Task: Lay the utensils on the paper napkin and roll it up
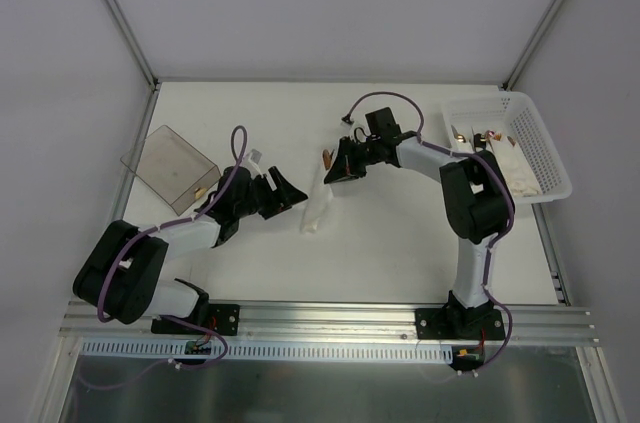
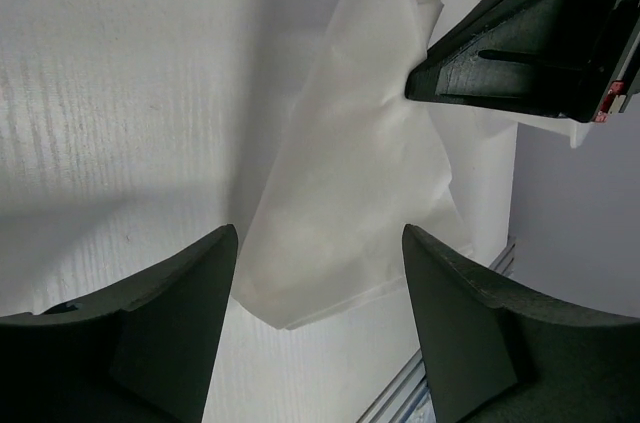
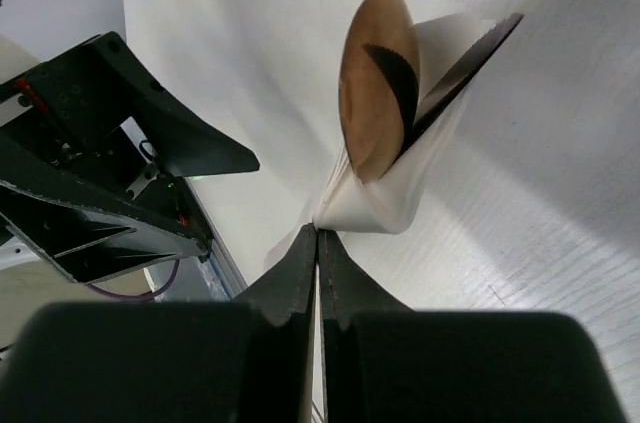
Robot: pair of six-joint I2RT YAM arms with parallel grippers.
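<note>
Near the middle of the desk (image 1: 400, 243), the paper napkin (image 2: 350, 193) is held up off the surface, loosely folded around the utensils (image 3: 375, 93), with one brown rounded end poking out of its far end. The right gripper (image 3: 318, 235) has its jaws pressed together, and they appear to pinch the napkin's edge just below that brown end. The left gripper (image 2: 318, 238) sits at the napkin's other end with its jaws wide, both off to the left of the paper and holding nothing. The wrap looks slack and only partly wound, so I judge the rolling unfinished. The main risk is that the fold springs open: the paper is soft and only one thin pinch holds it, so a release or a tug from the right could let it unfurl. A pull on one edge could also slide the paper off the utensils or tear it. The two grippers are near each other, so a careless closing move could knock them together. A basket (image 1: 540, 143) and a clear container (image 1: 170, 168) sit well apart at the sides.
</note>
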